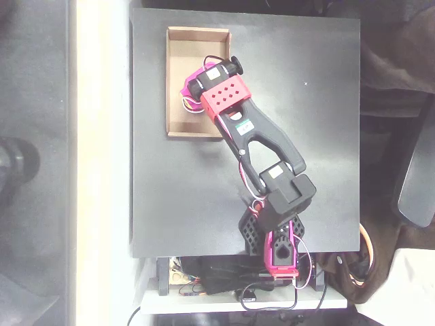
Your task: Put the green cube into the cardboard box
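Arm pose: we saw the arm (262,136) stretched from its base at the black table's (306,54) near edge to the far-left corner.
Gripper: magenta gripper (190,92) hung over the cardboard box (178,41); we could not tell its fingers' state.
Green cube: a yellow-green bit under the gripper, uncertain.

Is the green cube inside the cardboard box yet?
Cannot tell. The arm's gripper hangs over the cardboard box, covering part of its floor; the bare floor holds no cube.
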`<action>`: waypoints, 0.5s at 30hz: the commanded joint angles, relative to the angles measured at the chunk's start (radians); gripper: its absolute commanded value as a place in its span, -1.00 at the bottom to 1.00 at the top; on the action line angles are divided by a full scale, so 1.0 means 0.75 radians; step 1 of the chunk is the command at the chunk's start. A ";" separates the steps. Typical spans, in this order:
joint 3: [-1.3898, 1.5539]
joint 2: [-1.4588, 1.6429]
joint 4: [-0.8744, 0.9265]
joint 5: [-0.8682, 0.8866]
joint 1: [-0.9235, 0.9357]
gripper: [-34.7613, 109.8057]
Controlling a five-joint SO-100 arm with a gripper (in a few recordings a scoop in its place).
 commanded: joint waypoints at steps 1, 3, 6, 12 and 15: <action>-0.027 -0.002 -0.039 0.016 -0.014 -0.40; -0.027 -0.010 -0.063 0.016 -0.014 -0.40; -0.027 -0.012 -0.065 0.016 -0.014 -0.40; -0.027 -0.012 -0.065 0.014 -0.016 -0.37; -0.027 -0.010 -0.065 0.014 -0.031 -0.27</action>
